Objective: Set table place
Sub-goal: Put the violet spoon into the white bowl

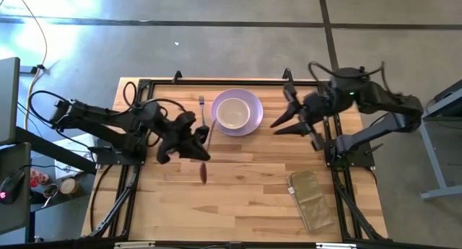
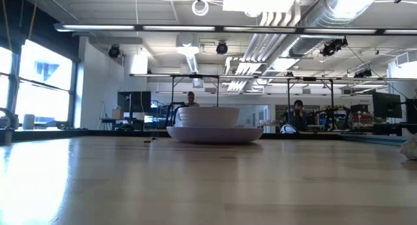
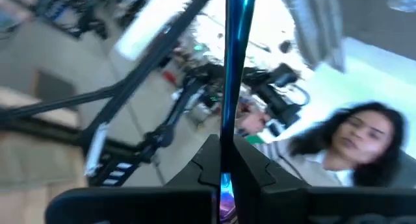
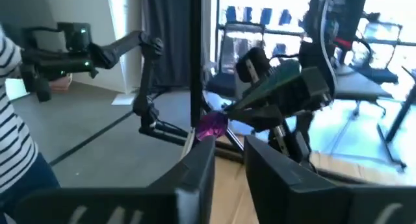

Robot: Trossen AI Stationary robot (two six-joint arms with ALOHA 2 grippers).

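On the table (image 1: 245, 206) the lavender plate (image 1: 236, 112) (image 2: 215, 135) lies flat at the far middle, and the cream bowl (image 1: 232, 113) (image 2: 208, 116) stands in it. The small fork (image 1: 203, 108) lies just left of the plate. My left gripper (image 1: 199, 142) (image 3: 225, 164) hovers left of the plate and nearer than it, shut on the iridescent purple-blue spoon (image 1: 203, 173) (image 3: 234, 49) (image 4: 211, 126). My right gripper (image 1: 287, 126) (image 4: 229, 165) hangs open above the table, right of the plate, holding nothing. My left gripper pinches the spoon between its two fingers. The slim blue handle (image 3: 227, 130) runs on past the fingertips, crosswise to the fingers. A purple part of the spoon shows on the other side of the fingers. The spoon is lifted clear of the table.
A tan folded cloth (image 1: 312, 198) lies at the table's near right. The black frame (image 1: 216, 81) edges the table. A person in a striped top (image 3: 351, 152) (image 4: 13, 120) stands at the table's near side. Bare wood spreads across the near middle.
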